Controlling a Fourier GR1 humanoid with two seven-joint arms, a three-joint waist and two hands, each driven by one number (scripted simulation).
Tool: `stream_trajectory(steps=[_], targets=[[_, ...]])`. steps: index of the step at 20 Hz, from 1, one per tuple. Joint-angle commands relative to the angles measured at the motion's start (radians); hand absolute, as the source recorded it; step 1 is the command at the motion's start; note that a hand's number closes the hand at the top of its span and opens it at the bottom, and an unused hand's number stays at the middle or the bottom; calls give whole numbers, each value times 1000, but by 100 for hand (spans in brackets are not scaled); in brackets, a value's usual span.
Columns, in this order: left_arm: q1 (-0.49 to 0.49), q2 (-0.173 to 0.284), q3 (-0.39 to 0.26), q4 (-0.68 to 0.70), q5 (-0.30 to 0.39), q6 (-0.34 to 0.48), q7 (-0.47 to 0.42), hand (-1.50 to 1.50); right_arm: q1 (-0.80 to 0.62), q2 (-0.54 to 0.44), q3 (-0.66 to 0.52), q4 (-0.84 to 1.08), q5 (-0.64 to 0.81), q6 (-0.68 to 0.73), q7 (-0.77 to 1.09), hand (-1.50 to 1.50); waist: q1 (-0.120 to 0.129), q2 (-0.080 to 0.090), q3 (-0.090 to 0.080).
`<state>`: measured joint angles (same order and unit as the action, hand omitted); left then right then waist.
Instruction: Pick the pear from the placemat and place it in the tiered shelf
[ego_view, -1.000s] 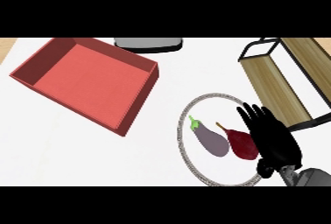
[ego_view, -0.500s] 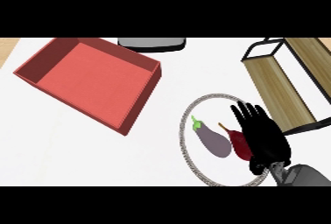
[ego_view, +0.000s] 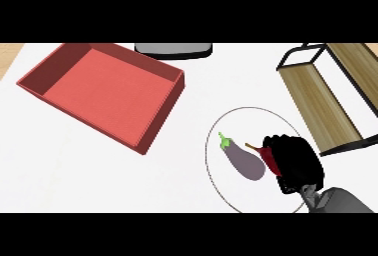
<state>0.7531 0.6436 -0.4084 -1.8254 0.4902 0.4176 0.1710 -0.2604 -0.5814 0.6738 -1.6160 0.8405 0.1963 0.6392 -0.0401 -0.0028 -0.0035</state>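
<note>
Right hand (ego_view: 297, 161) curled over red pear (ego_view: 267, 156) on round white placemat (ego_view: 244, 116), purple eggplant (ego_view: 244, 161) just left of it, wooden tiered shelf (ego_view: 325, 102) to the right, red tray (ego_view: 103, 90) well left.

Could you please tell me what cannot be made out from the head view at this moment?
- Pear: mostly hidden under the right robot hand; only a dark red sliver and stem show.
- Placemat: lower right rim partly hidden by the robot arm.
- Tiered shelf: right side cut off.
- Left robot hand: not in view.
</note>
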Motion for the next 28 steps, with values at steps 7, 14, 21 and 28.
stream_trajectory(steps=[7, 14, 21, 28], targets=[[-271, 17, 150, -50, -44, 4, -126, 0, -45, 10, 23, 32, 61, -32, -33, 150, -21, -7, 0], [-260, 38, 155, -62, -27, 22, -115, 0, -76, 16, 25, -39, 99, -84, -53, 150, -43, -18, 1], [-159, 37, 108, -71, -13, 50, -118, 0, -134, 134, -324, 129, 47, -155, 364, 150, -76, -16, 3], [-203, 52, 124, -81, -14, 55, -137, 0, -290, 237, -462, 158, 121, -217, 615, 150, -41, -21, -4]])
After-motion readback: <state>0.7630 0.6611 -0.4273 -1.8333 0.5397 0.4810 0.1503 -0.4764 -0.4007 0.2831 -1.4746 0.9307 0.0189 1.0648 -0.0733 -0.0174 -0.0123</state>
